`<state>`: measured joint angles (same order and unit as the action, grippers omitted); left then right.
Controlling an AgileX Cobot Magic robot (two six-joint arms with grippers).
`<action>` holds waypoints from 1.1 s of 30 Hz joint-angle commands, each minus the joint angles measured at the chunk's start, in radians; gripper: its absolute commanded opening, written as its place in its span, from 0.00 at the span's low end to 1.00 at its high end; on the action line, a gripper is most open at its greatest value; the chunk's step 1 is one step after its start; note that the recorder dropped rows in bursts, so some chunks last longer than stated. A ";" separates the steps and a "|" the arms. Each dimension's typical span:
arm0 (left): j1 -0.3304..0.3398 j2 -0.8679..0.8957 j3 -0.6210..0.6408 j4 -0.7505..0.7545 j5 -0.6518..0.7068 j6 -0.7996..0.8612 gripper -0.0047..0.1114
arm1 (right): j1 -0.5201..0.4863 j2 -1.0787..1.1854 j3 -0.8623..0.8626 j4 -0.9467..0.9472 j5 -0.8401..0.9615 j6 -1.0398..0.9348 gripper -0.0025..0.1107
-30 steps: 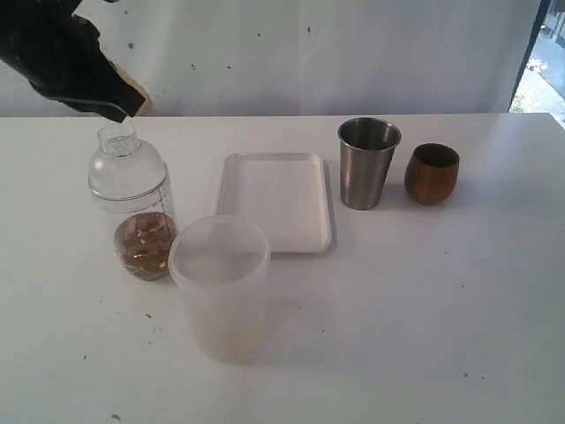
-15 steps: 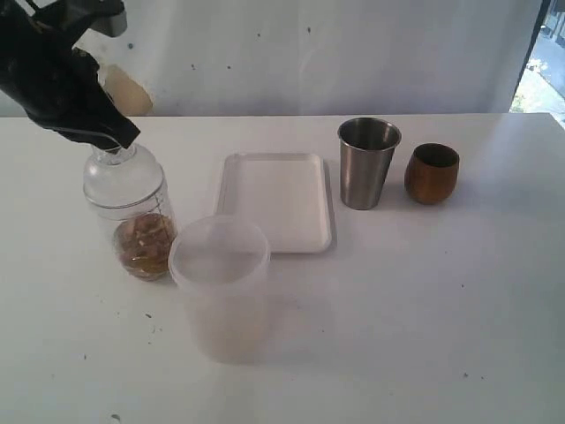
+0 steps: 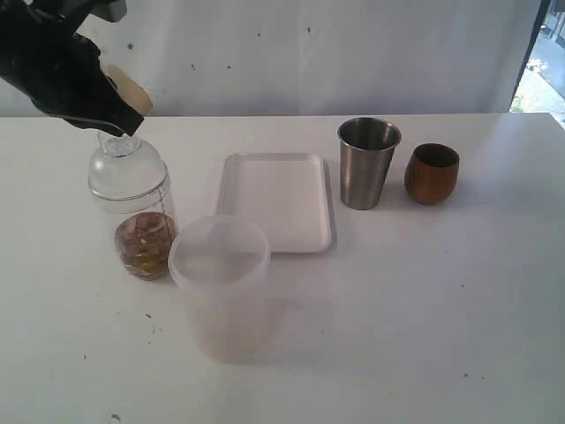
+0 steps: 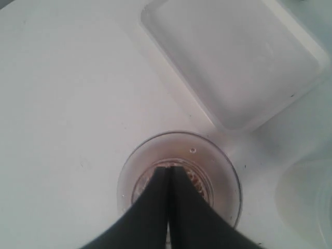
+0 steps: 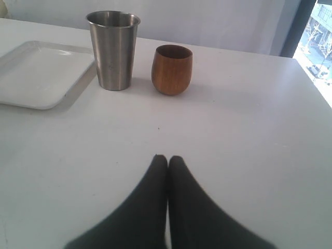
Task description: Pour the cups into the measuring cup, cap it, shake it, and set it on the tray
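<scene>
White tabletop [image 3: 397, 309] carries the measuring cup [image 3: 141, 231]; the left hand [image 4: 168, 171], pinched shut, sits on its cap [image 3: 126, 172], seemingly pressing it home. The right hand [image 5: 167, 158] hangs apart, also shut.

The tray [image 3: 275, 201] is plain white; the steel tumbler [image 3: 368, 163] is silver-grey, and the rounded cup [image 3: 432, 173] at its three o'clock is brown. The measuring cup [image 3: 132, 190] is clear with dark lines, amber-brown at the bottom.
</scene>
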<state>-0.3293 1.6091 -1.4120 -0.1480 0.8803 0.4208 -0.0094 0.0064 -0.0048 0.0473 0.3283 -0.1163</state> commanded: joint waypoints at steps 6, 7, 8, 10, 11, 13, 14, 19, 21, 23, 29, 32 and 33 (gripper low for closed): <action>-0.003 -0.014 0.003 0.015 0.060 0.004 0.04 | -0.002 -0.006 0.005 0.002 -0.008 0.000 0.02; -0.003 -0.014 0.003 0.020 0.060 0.004 0.04 | -0.002 -0.006 0.005 0.002 -0.008 0.000 0.02; -0.003 -0.014 0.003 0.020 0.060 0.004 0.04 | -0.002 -0.006 0.005 0.002 -0.008 0.000 0.02; -0.003 -0.014 0.003 0.018 0.051 0.004 0.04 | -0.002 -0.006 0.005 0.002 -0.008 0.000 0.02; -0.003 -0.014 0.003 0.014 0.040 0.004 0.04 | -0.002 -0.006 0.005 0.002 -0.008 0.000 0.02; -0.003 -0.014 0.003 0.005 0.027 0.002 0.04 | -0.002 -0.006 0.005 0.002 -0.008 0.000 0.02; -0.003 -0.014 0.003 0.000 0.020 0.000 0.04 | -0.002 -0.006 0.005 0.002 -0.008 0.000 0.02; -0.003 -0.002 0.003 -0.022 0.008 0.000 0.04 | -0.002 -0.006 0.005 0.002 -0.008 0.000 0.02; -0.003 0.017 0.003 -0.022 0.019 0.000 0.04 | -0.002 -0.006 0.005 0.002 -0.008 0.000 0.02; -0.003 0.028 0.003 -0.020 0.031 0.000 0.04 | -0.002 -0.006 0.005 0.002 -0.008 0.000 0.02; -0.003 0.023 0.003 -0.018 0.027 0.007 0.04 | -0.002 -0.006 0.005 0.002 -0.008 0.000 0.02; -0.003 0.013 0.003 -0.006 0.002 0.007 0.04 | -0.002 -0.006 0.005 0.002 -0.008 0.000 0.02; -0.003 0.006 0.003 0.000 -0.006 0.007 0.04 | -0.002 -0.006 0.005 0.002 -0.008 0.019 0.02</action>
<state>-0.3293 1.6355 -1.4120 -0.1520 0.8924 0.4247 -0.0094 0.0064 -0.0048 0.0473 0.3283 -0.1163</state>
